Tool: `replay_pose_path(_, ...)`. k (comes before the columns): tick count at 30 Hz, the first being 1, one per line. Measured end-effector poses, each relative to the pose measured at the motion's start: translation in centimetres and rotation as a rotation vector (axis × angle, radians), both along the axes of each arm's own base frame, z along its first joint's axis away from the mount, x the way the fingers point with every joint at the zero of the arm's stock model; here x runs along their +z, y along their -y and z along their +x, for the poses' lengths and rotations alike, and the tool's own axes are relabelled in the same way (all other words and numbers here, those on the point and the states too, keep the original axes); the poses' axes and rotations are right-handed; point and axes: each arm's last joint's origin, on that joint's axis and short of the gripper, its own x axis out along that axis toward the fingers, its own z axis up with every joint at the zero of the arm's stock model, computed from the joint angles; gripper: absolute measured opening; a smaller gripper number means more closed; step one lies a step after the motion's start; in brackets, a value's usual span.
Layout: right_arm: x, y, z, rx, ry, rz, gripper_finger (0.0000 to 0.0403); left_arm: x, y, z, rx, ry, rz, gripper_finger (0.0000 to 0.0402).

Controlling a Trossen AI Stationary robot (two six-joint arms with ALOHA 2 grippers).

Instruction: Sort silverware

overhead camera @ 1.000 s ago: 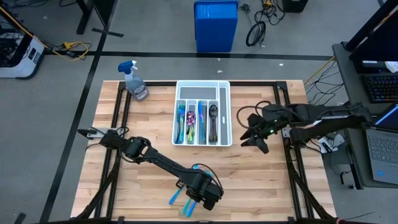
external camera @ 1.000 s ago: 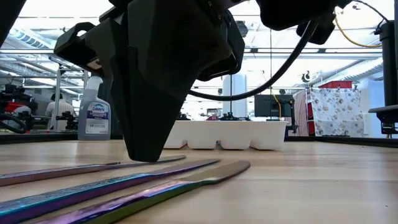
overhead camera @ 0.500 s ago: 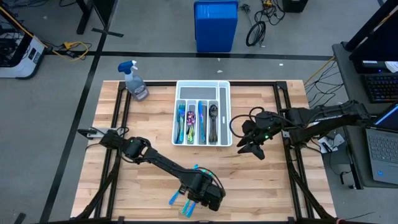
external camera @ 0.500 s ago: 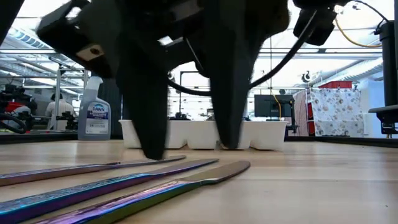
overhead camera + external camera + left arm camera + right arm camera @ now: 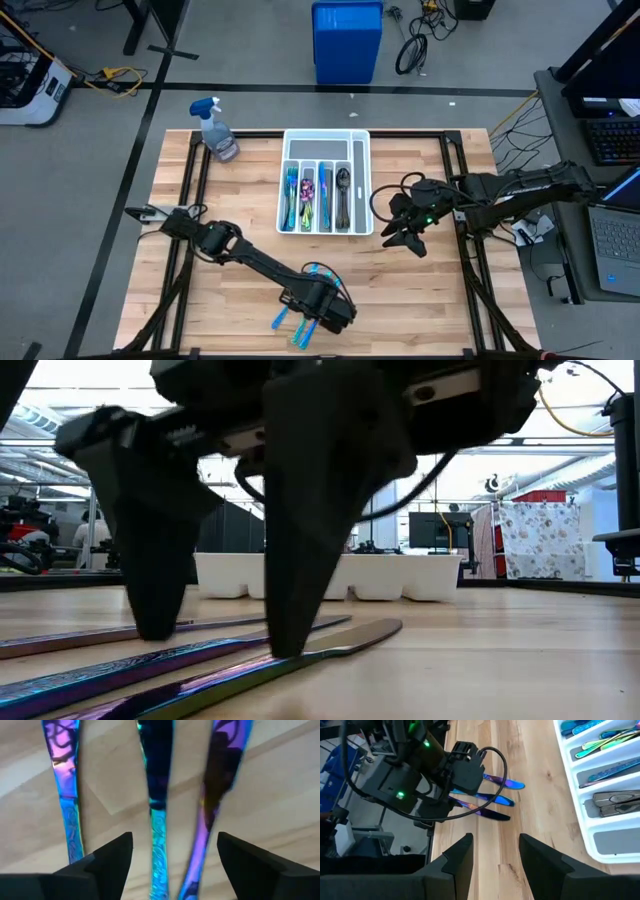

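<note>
Left tool (image 5: 318, 322): released, fingers spread, tips down on desk (image 5: 240, 310).
Silverware (image 5: 156, 795): three loose knives; middle one between fingers.
Handling: thin, stiff, likely slippery; pinch mid-handle.
Right tool (image 5: 404, 232): parted, empty, beside tray (image 5: 364, 175).

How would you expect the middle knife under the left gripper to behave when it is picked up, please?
The middle knife looks glossy, so probably slippery. It lies flat on the table, likely hard to get under. The left gripper straddles its slim, probably rigid handle; neighbouring knives may get nudged.
</note>
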Motion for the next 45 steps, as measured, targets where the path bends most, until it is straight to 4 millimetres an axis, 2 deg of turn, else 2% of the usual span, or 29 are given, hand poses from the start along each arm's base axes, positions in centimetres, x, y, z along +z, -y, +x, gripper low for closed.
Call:
replay_pose_path(9, 0.0, 0.0, 0.0, -0.009, -0.001, 0.011, 0.0142, -0.2, 0.0, 0.2, -0.018, 0.015, -0.013, 0.0241)
replay_pose_path(11, 0.0, 0.0, 0.0, -0.009, 0.001, 0.011, 0.0142, -0.7, 0.0, 0.2, -0.021, 0.002, -0.002, 0.0229)
replay_pose_path(18, 0.3, 0.0, 0.2, -0.012, 0.027, 0.017, 0.0142, -1.3, 0.1, 0.8, -0.066, 0.019, -0.097, 0.0145)
replay_pose_path(33, 0.3, 0.0, 0.2, -0.011, 0.034, 0.017, 0.0142, -1.3, 0.0, 0.3, -0.073, -0.018, -0.063, 0.001)
replay_pose_path(45, 0.3, 0.0, 0.2, -0.01, 0.034, 0.015, 0.0142, -0.9, -0.1, 0.3, -0.073, -0.023, -0.052, 0.0001)
